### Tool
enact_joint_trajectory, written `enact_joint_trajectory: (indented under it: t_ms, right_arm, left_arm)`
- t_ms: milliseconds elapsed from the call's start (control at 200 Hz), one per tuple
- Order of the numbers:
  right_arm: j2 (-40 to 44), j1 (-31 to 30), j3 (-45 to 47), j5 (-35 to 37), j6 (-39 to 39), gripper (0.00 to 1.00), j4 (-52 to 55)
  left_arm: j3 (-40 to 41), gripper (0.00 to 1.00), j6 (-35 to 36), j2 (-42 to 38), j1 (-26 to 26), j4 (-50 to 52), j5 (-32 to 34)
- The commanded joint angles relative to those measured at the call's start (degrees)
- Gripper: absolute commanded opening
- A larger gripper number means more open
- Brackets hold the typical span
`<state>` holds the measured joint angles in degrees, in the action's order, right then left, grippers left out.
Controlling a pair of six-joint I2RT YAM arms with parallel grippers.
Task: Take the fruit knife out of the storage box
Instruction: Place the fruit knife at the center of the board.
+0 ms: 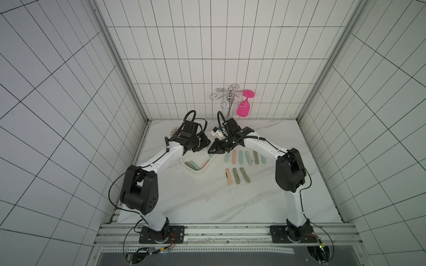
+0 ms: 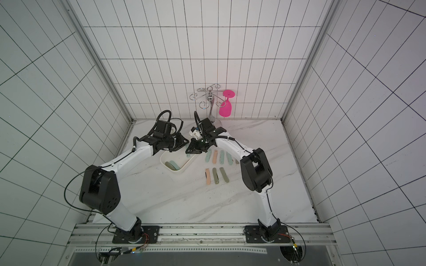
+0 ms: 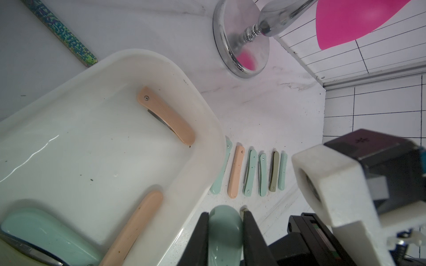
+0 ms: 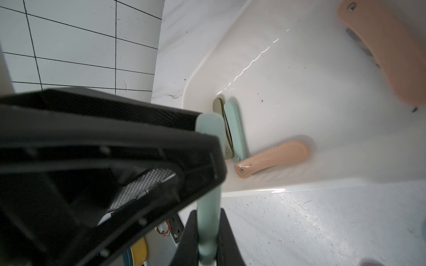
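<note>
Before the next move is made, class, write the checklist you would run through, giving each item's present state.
1. Right claw shut on the mint knife: ok.
2. Left claw free of that knife: not ok, it grips it too.
3. Knife raised clear of the tray rim: cannot tell.
4. Bare table beside the row of three knives: ok.
5. Tray emptied: not ok, four knives lie inside.
</note>
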<state>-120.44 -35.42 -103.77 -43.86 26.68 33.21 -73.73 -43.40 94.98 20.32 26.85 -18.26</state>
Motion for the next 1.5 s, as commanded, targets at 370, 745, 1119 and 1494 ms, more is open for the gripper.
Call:
enact_joint_trajectory:
  t_ms: [370, 745, 1119, 1494]
  right_arm:
    - [8.9, 6.4, 7.2, -1.2, -6.8, 0.0, 8.5]
    - [17.2, 18.0, 25.2, 9.4, -13.3, 0.0, 19.5]
    - [17.2, 19.8, 34.5, 15.4, -14.2, 0.0, 19.3]
    - [14.0, 19.8, 37.3, 16.6, -15.2, 0.0, 15.7]
  left_arm:
    - [4.8, 0.44, 9.4, -6.2, -1.6, -1.6, -0.3]
    - [7.4, 0.47, 13.5, -8.1, -1.6, -0.6, -1.2]
    - [9.0, 0.46, 13.9, -7.3, -1.6, -0.6, -3.8]
    - [8.9, 0.45, 13.6, -6.3, -1.6, -1.1, -4.4]
